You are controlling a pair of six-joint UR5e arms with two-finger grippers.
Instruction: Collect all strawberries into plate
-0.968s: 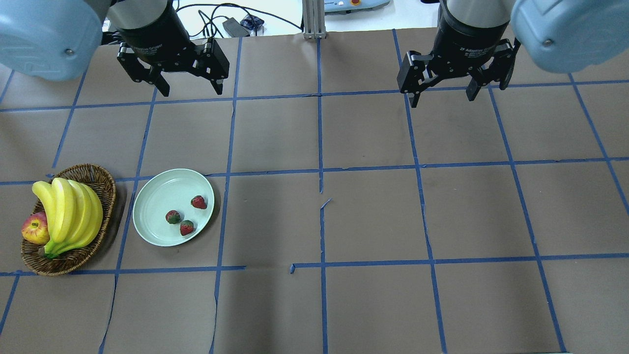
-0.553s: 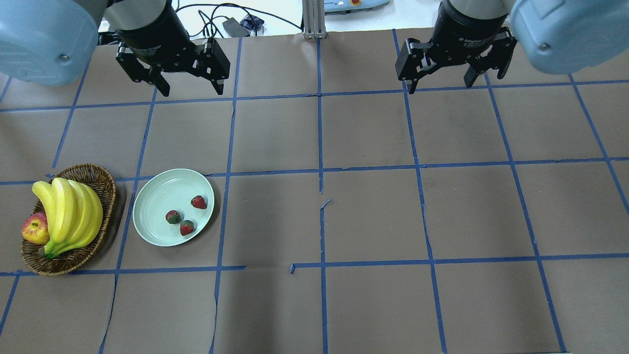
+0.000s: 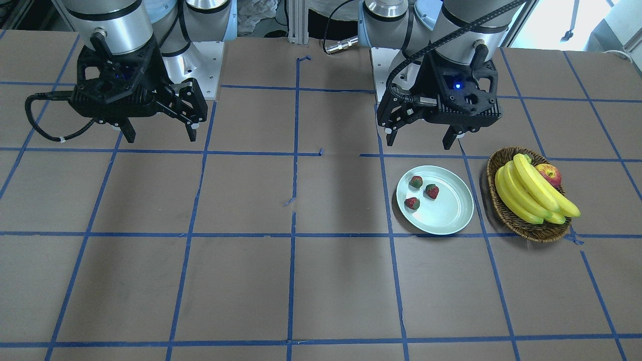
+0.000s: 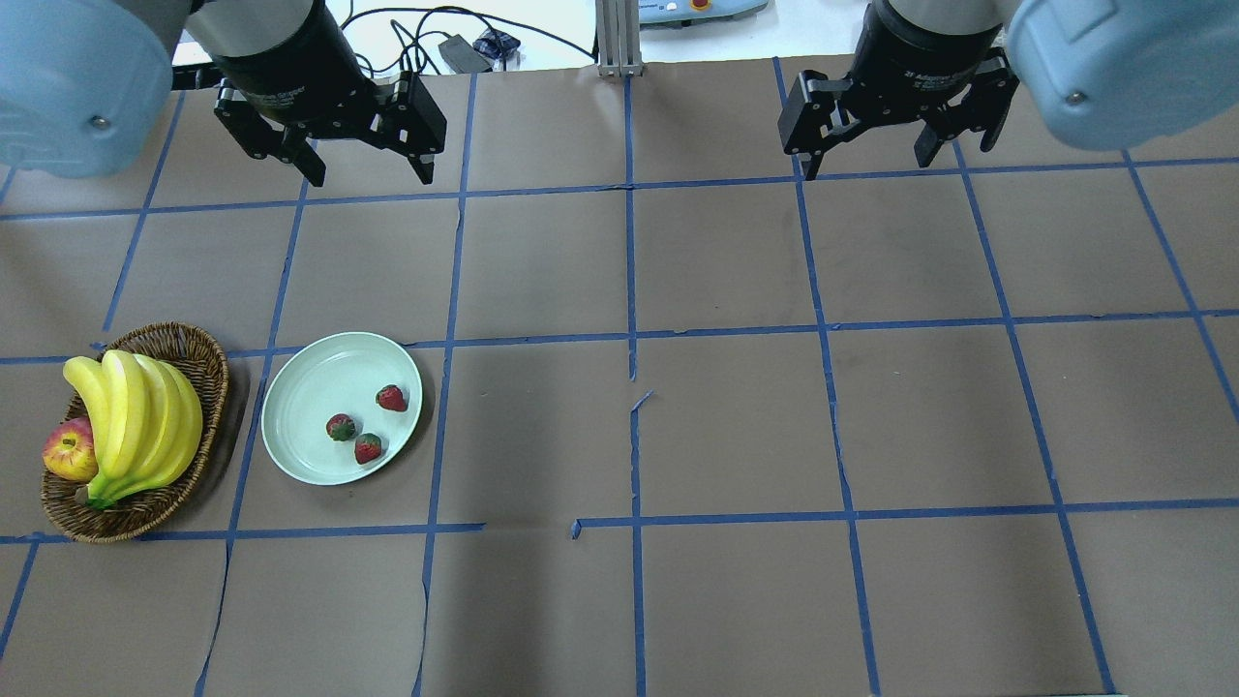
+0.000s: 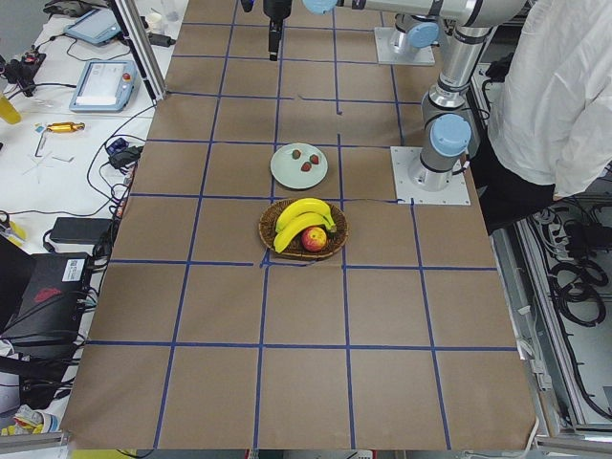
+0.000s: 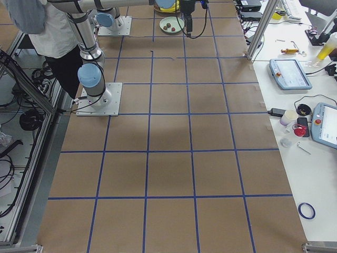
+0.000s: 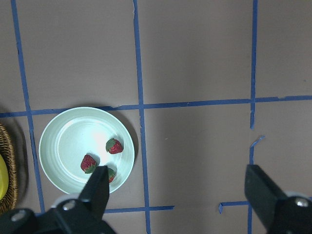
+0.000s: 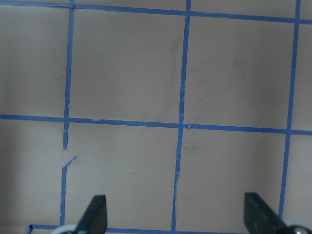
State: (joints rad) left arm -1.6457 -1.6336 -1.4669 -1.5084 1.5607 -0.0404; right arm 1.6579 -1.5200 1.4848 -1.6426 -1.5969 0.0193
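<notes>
Three small red strawberries [image 4: 366, 424] lie together in the pale mint plate [image 4: 310, 387] on the table's left side. They also show in the front view [image 3: 422, 191] on the plate [image 3: 451, 215] and in the left wrist view [image 7: 102, 158] on the plate [image 7: 63, 141]. My left gripper [image 4: 371, 172] is open and empty, raised high near the robot's side, well behind the plate. My right gripper [image 4: 864, 163] is open and empty, raised over the right half, far from the plate. In the front view the left gripper [image 3: 419, 140] and right gripper [image 3: 160, 134] hang open.
A brown wicker basket [image 4: 198, 353] with yellow bananas [image 4: 135, 416] and a red-yellow apple [image 4: 68, 453] stands just left of the plate. Blue tape lines grid the brown table cover. A person in white [image 5: 564, 96] stands by the robot base.
Both grippers have drawn slightly back toward the robot's side. The strawberries, plate and basket have not moved.
</notes>
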